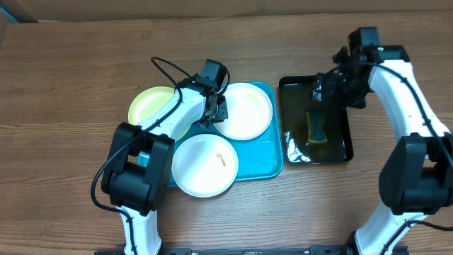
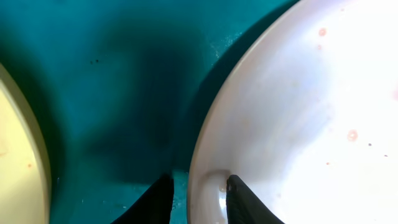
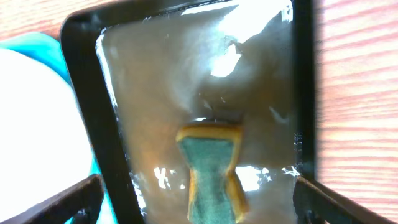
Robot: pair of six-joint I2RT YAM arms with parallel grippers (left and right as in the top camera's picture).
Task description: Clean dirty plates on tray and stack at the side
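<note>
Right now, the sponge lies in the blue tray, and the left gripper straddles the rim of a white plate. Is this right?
Not quite. The sponge lies in the black tray, as the right wrist view shows. The left gripper does straddle the rim of the white plate.

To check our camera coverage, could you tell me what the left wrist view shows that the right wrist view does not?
Only left wrist: the left gripper straddling the rim of the white plate, orange specks on it, and the edge of the yellow-green plate. Only right wrist: the black tray holding water, the green-and-yellow sponge, the wooden table, and the open right gripper. Both: the white plate and the turquoise tray.
</note>
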